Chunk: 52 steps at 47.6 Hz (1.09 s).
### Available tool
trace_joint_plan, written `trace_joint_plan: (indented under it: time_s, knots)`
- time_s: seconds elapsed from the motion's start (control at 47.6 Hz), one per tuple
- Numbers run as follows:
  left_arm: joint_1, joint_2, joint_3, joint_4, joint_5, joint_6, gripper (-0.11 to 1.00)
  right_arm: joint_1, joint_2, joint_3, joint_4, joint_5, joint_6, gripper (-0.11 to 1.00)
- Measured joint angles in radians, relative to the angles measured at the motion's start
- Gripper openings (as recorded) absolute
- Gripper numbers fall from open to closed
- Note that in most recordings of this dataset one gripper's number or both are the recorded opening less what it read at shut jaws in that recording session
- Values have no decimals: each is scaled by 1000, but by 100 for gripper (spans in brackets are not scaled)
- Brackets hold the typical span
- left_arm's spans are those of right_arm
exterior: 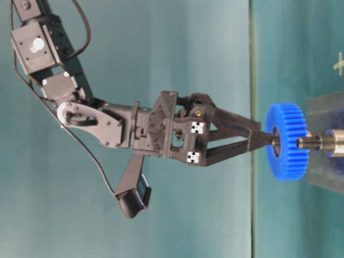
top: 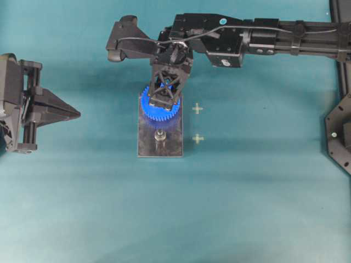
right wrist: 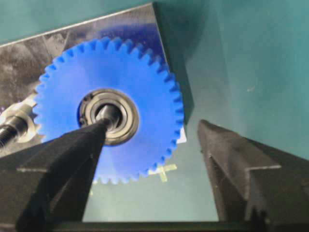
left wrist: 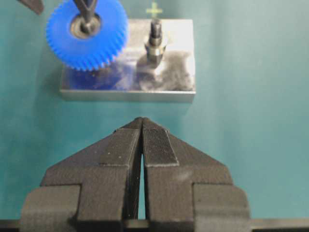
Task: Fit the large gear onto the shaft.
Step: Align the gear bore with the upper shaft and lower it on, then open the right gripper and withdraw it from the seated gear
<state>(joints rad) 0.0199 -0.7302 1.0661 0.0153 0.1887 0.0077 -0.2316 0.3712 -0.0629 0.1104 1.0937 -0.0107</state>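
Observation:
The large gear (top: 147,111), bright blue with a silver-and-black bearing hub (right wrist: 108,116), is on the far peg of the shiny silver plate (top: 160,149). The shaft (right wrist: 110,112) shows as a silver end inside the hub bore. The gear looks raised off the plate (left wrist: 128,87), near the height of the bare look-alike peg (left wrist: 154,41). My right gripper (right wrist: 153,123) hangs over the gear, open. One of its fingertips (right wrist: 99,126) touches the hub and the other stands off past the gear's rim. My left gripper (left wrist: 142,121) is shut and holds nothing, left of the plate.
Two pale cross marks (top: 197,108) (top: 198,138) lie on the teal table just right of the plate. The right arm (top: 263,38) stretches across the top. Black equipment (top: 340,131) stands at the right edge.

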Motion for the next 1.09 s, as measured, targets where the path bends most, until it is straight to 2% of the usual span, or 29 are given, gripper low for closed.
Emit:
trace_joint_plan:
  time_s: [0.231,0.546,1.092]
  knots:
    - [0,0,-2,0,-2,0,0,9,0,-23,0,21,0,80]
    - [-2,-8,0,0,-2,0,0,64,0,-9,2,31,0,80]
    - [0,-8,-2,0,0,-3,0,52,-8,34,5,20,0,79]
